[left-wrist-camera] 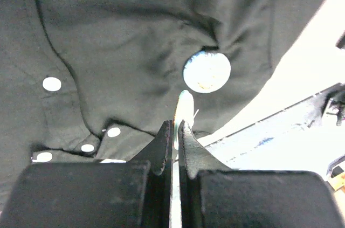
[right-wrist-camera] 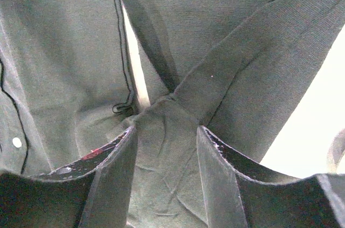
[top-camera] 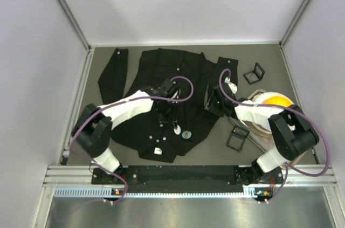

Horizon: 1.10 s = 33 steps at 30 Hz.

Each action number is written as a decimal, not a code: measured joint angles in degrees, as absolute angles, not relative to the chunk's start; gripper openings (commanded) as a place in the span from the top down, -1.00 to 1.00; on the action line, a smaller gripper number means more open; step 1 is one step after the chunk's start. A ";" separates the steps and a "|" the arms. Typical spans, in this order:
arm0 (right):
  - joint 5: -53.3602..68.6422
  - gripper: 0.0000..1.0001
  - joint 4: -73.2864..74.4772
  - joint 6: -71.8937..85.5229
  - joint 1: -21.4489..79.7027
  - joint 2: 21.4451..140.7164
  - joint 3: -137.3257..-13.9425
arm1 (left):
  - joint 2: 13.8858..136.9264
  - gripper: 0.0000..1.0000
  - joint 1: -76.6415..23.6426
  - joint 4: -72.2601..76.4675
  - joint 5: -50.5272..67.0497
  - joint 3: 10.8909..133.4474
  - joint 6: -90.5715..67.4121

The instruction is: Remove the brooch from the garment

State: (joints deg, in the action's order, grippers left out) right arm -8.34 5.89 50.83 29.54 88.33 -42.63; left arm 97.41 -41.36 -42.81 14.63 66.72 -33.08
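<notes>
The garment (top-camera: 161, 77), a black button-up shirt with white buttons (left-wrist-camera: 52, 83), lies spread on the grey table. The brooch (top-camera: 186, 134), a round pale blue disc, is pinned low on the shirt's front and also shows in the left wrist view (left-wrist-camera: 207, 71). My left gripper (top-camera: 171, 117) is over the shirt's front just above the brooch; its jaws (left-wrist-camera: 174, 126) are shut on a small white object with a rounded end. My right gripper (top-camera: 212, 104) is at the shirt's right edge, its fingers (right-wrist-camera: 121, 158) open over a bunched fold of fabric (right-wrist-camera: 164, 147).
Two small black square frames lie right of the shirt, one at the back (top-camera: 254, 73) and one near the front (top-camera: 237, 137). A white container with an orange-yellow object (top-camera: 272, 101) sits under the right arm. Metal rails border the table's sides.
</notes>
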 measured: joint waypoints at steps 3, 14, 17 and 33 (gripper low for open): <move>-8.32 0.03 5.98 51.27 29.45 87.79 -42.11 | 90.50 1.00 -41.36 -39.51 14.92 63.42 -33.95; -3.05 -0.04 13.76 46.52 30.17 71.26 -31.77 | 73.91 1.00 -41.28 -19.57 18.15 52.58 -38.48; 0.43 -0.11 16.16 41.28 30.33 66.50 -32.10 | 73.12 1.00 -41.23 -13.89 19.42 51.31 -38.92; 40.86 -0.05 8.54 29.56 31.79 42.44 -33.45 | 64.77 1.00 -41.23 16.36 31.03 38.04 -39.20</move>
State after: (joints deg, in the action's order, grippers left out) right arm 40.86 8.54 29.56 31.79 42.44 -33.45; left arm 64.77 -41.23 16.36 31.03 38.04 -39.20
